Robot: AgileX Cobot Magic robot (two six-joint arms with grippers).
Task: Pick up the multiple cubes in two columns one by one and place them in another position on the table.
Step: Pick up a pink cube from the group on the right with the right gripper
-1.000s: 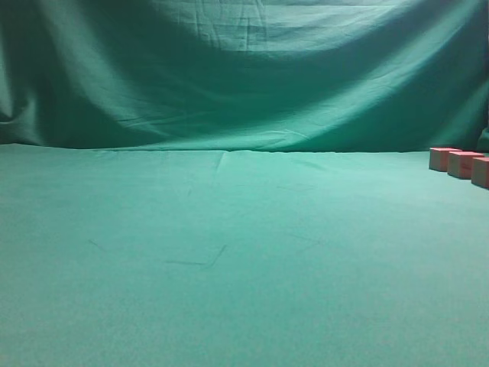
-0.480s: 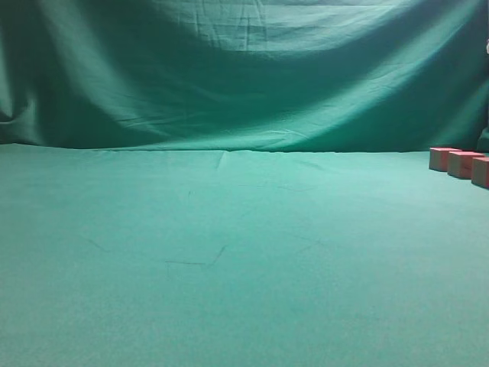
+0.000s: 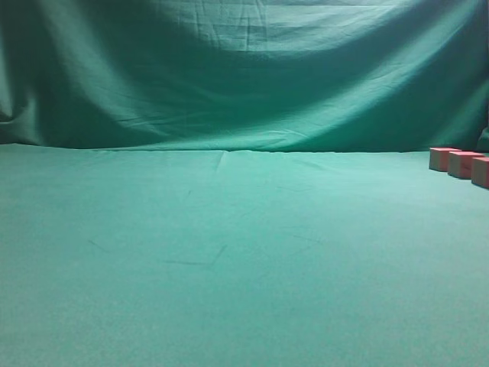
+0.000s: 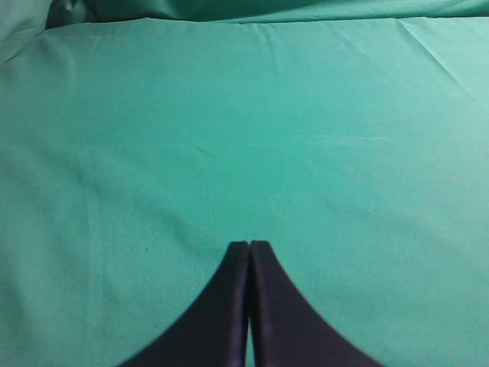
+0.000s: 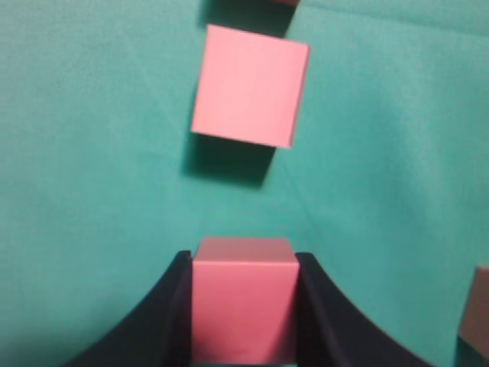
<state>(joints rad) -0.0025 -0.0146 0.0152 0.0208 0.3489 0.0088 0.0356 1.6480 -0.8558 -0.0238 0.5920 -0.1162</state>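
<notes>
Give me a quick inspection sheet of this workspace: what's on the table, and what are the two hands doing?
Surface: green cloth table, slightly wrinkled.
Job's things: three cubes in a row at the exterior view's far right; another cube lies ahead of the right hand.
Clutter: nothing seen.
Hands: left hand shut, empty, over bare cloth; right hand has a cube between its fingers, both sides touching.
Cables: nothing seen.
Surroundings: draped green backdrop.

A draped dark green backdrop cloth (image 3: 244, 76) with soft folds and creases hangs across the whole rear of the scene, brighter near its top middle, shadowed toward both sides.
</notes>
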